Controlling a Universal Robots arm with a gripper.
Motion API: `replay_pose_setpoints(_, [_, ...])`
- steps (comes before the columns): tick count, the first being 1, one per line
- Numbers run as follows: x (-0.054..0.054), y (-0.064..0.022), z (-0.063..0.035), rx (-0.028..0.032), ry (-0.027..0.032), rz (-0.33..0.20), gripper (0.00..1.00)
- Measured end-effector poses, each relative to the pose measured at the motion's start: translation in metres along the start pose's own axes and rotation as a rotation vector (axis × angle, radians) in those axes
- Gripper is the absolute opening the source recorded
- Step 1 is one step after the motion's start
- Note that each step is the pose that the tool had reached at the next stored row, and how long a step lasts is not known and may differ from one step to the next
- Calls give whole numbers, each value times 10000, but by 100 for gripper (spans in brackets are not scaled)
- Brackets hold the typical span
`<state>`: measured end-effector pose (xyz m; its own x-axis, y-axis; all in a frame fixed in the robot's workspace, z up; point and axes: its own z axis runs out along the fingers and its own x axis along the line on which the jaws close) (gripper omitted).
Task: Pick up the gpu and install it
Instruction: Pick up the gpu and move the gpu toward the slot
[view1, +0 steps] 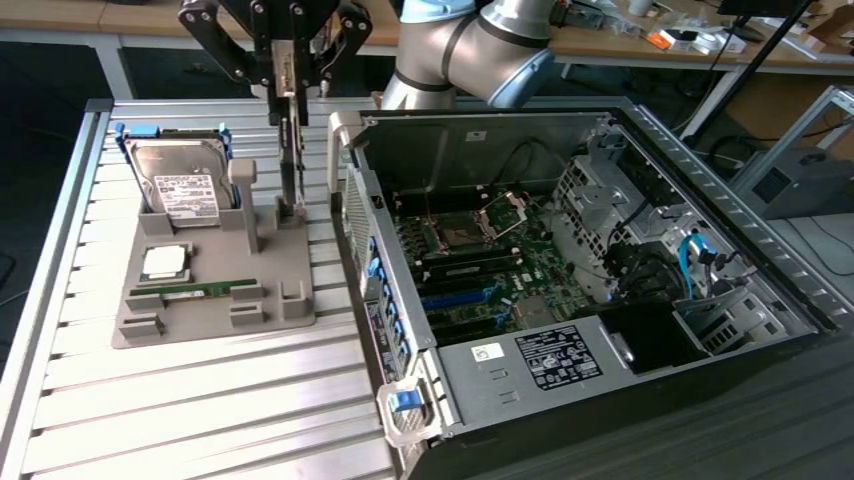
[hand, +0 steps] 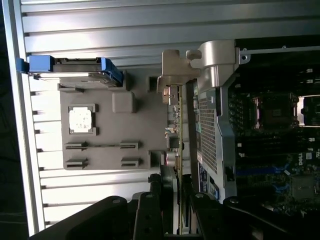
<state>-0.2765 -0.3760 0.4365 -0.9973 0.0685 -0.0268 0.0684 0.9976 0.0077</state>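
Note:
The gpu (view1: 291, 150) stands on edge, a thin green card, with its lower end at the right-hand posts of the grey holder (view1: 214, 310). I cannot tell whether it still sits in the holder's slot. My gripper (view1: 286, 85) comes down from above and is shut on the card's upper part, one black finger on each face. In the wrist view the gpu (hand: 176, 120) runs edge-on from my gripper (hand: 176, 182) along the gap between the holder (hand: 110, 130) and the computer case wall (hand: 215, 115).
The open computer case (view1: 561, 250) lies right beside the holder, with its motherboard (view1: 494, 270) exposed. On the holder are a silver hard drive (view1: 180, 185), a processor (view1: 166, 262) and a memory stick (view1: 200, 288). A slatted metal table (view1: 200, 400) carries everything.

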Motion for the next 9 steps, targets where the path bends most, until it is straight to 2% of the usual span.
replay_pose_setpoints(9, [-88,-93,2,-19,72,2,27])
